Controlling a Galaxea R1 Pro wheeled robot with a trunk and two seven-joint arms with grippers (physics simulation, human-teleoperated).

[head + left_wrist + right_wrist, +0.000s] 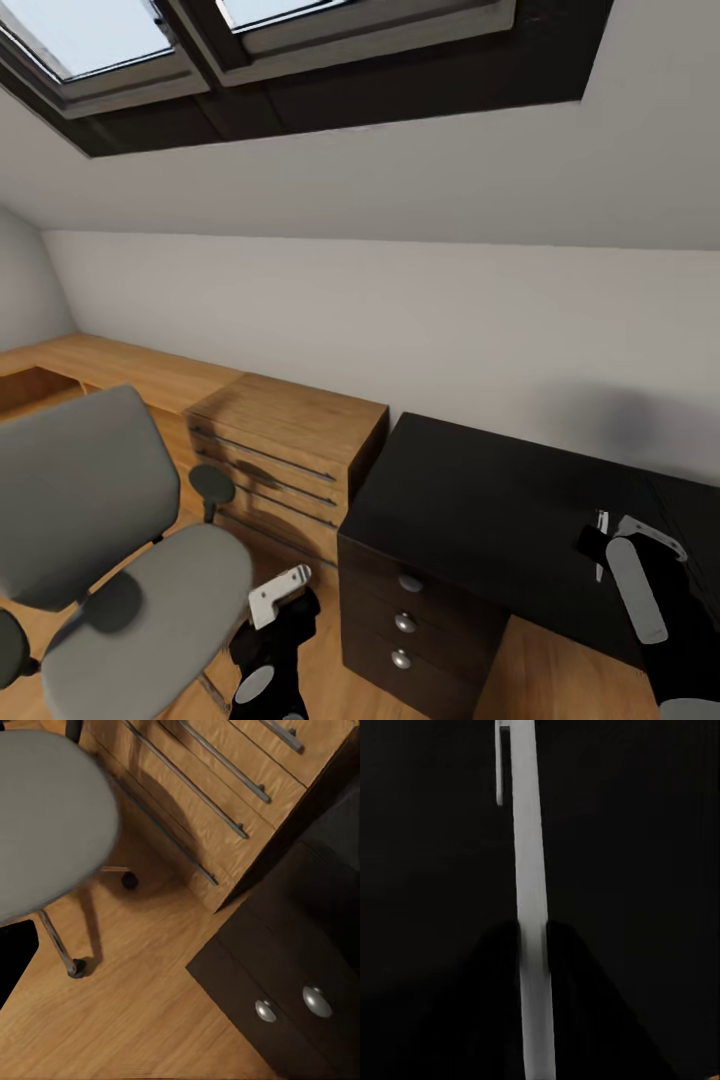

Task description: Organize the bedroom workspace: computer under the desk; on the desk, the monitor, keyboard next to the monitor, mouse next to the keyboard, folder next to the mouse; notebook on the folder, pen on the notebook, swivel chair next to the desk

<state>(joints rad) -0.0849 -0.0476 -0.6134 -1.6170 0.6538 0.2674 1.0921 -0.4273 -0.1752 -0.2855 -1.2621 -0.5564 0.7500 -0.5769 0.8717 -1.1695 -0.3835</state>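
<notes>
White and slim, the pen [531, 907] runs lengthwise between the right end effector's [607, 548] dark fingers [495, 997], which are pressed together on its lower shaft, the clip end pointing away from them. In the head view it shows as a thin pale sliver [601, 530] held over the glossy black desk [480, 500], near the right side of the top.

It looks light, stiff and smooth, so it could easily slip or swing between the pads; a hold nearer mid-length would probably steady it better.

Lower down, the left end effector [283, 592] hangs between the grey swivel chair [120, 560] and the desk's dark drawer unit [405, 620]; whether it is spread I cannot tell. A wooden dresser [290, 450] stands beside the desk.
</notes>
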